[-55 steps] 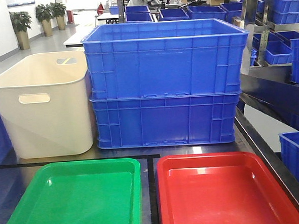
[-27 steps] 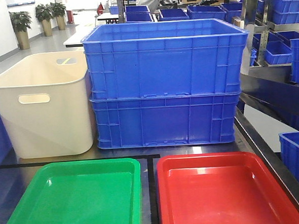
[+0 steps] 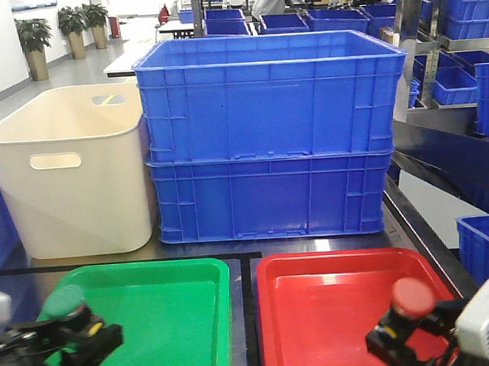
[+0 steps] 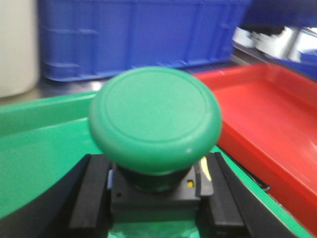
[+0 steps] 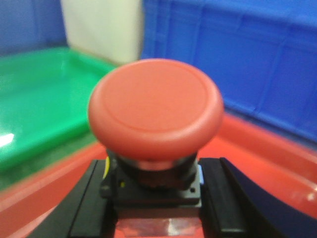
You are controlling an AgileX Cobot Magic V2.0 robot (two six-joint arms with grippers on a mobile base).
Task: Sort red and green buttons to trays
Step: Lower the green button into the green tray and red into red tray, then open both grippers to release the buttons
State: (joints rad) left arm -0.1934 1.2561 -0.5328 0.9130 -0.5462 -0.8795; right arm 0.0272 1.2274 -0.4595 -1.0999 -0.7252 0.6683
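My left gripper (image 3: 75, 338) is shut on the black base of the green button (image 3: 63, 303) and holds it over the left part of the green tray (image 3: 166, 320). In the left wrist view the green cap (image 4: 155, 118) fills the middle and both fingers (image 4: 91, 191) press its base. My right gripper (image 3: 399, 335) is shut on the base of the red button (image 3: 412, 296) and holds it over the right part of the red tray (image 3: 327, 311). In the right wrist view the red cap (image 5: 155, 106) sits above the clamped base, over the red tray (image 5: 277, 163).
Two stacked deep blue bins (image 3: 271, 136) stand right behind the trays, with a cream tub (image 3: 69, 173) to their left. More blue bins sit on shelving at the right (image 3: 486, 255). The table's right edge (image 3: 436, 254) runs beside the red tray.
Both grippers have come into the front view from below, the left with the green button over the green tray, the right with the red button over the red tray. Earlier both trays were empty.
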